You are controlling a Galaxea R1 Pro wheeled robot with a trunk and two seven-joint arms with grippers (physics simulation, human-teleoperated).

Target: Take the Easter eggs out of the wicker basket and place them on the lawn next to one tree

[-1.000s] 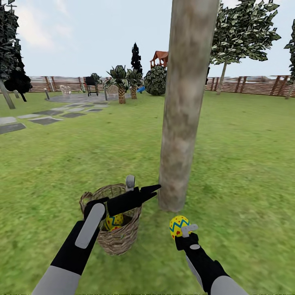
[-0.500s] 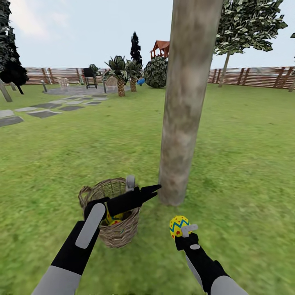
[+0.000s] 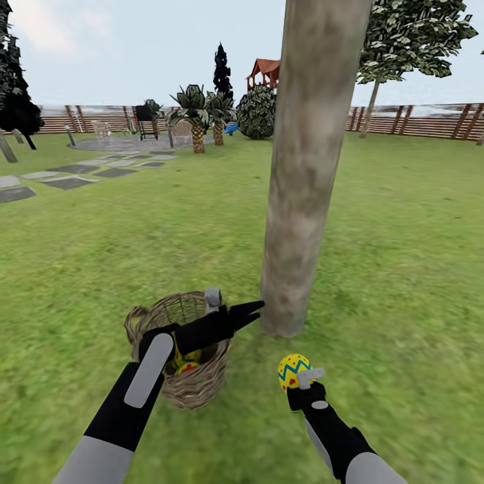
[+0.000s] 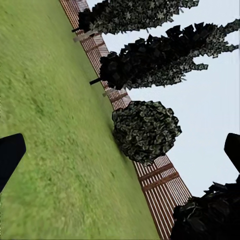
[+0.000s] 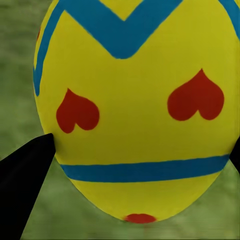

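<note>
The right hand (image 3: 300,378) was clamped on a yellow Easter egg (image 3: 294,371) with blue zigzags and red hearts, held low over the lawn (image 3: 403,269) just short of the foot of the thick, pale tree (image 3: 306,168). In the right wrist view the egg (image 5: 135,110) sat between two dark fingertips (image 5: 22,175) touching its sides, grass behind it. The left hand (image 3: 235,314) hung above the wicker basket (image 3: 185,383), its fingers apart and holding nothing, pointing toward the trunk. The basket stood on the grass near the tree, and patches of yellow, blue and red from the remaining eggs (image 3: 185,363) showed inside it; how many could not be told. A wooden fence (image 3: 417,121), stepping stones (image 3: 67,178) and palms (image 3: 196,117) lay beyond.
</note>
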